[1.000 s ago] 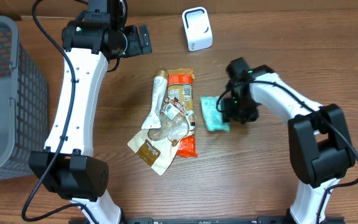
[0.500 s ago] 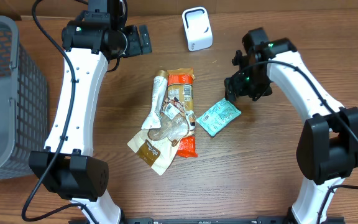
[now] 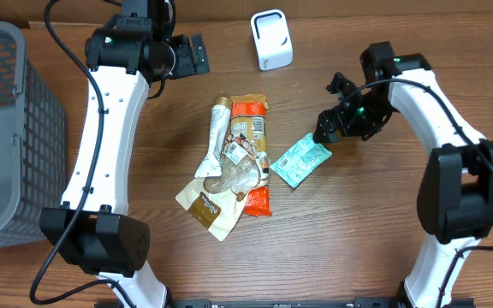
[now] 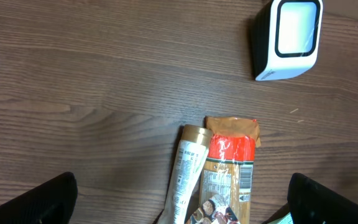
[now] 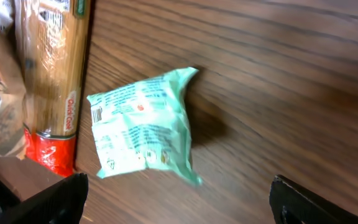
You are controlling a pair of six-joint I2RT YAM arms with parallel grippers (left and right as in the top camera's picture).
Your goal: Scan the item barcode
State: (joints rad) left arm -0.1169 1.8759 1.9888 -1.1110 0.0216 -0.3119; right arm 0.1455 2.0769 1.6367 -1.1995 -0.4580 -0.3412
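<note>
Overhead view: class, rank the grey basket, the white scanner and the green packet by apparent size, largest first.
Largest: grey basket, by far, even though the frame edge cuts it off.
Then: white scanner and green packet look about alike, too close to rank.

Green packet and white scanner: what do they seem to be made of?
The green packet is probably thin plastic film, slightly glossy; its printed surface is crinkled. The scanner is likely hard plastic: a smooth white shell with a shiny front window.
</note>
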